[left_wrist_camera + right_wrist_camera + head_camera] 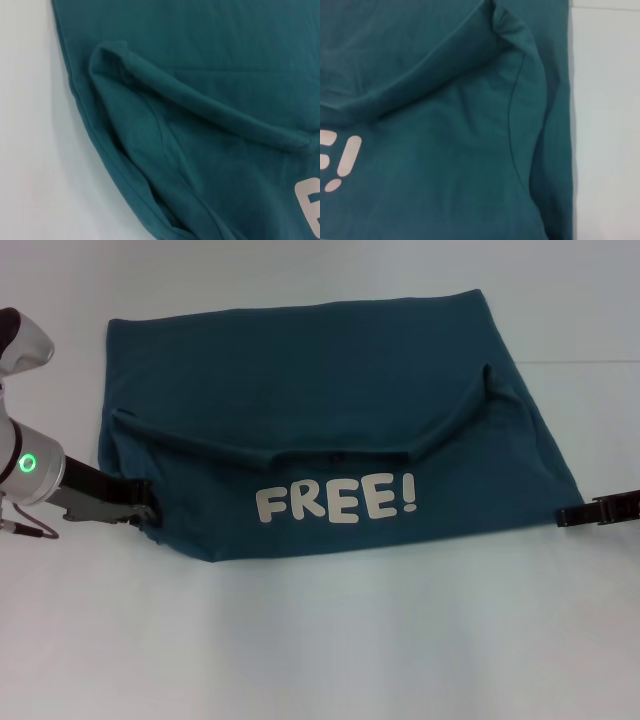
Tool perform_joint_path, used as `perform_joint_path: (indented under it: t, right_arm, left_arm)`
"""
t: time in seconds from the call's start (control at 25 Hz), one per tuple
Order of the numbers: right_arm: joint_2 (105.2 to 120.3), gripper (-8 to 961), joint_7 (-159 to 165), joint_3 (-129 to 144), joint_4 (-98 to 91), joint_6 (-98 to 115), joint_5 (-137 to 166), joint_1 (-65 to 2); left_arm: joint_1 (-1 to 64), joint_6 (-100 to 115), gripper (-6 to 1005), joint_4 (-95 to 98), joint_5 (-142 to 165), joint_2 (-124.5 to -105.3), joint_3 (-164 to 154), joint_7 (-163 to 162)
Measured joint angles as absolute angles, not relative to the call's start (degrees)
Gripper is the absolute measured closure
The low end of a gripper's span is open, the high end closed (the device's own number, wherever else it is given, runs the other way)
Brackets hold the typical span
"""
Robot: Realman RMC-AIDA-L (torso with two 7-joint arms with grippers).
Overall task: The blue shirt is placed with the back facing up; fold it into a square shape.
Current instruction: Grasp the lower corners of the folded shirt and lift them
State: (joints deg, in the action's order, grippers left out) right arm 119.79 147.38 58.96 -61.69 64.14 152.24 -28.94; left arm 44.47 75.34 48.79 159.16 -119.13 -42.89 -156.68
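With the left hand (140, 508) and right hand (575, 514) placed at the blue shirt's (320, 370) side edges, the left most likely gripping and the right open, the folded-over flap could be dragged askew.

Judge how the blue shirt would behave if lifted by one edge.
The blue shirt is probably floppy: its folded-over flap sags in a curved ridge. It likely drapes and unfolds, since the layers lie loose. On the smooth white table it may drag rather than hold shape.
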Motion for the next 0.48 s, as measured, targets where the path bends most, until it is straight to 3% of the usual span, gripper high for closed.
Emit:
perform_joint_path:
  t: [0.48]
  right_arm:
    - [119.6, 56, 146.6, 59.0, -56.8, 61.6, 152.5, -31.1]
  left_arm:
    - [44.4, 75.2, 856, 48.8, 159.2, -119.15, -42.9, -156.1]
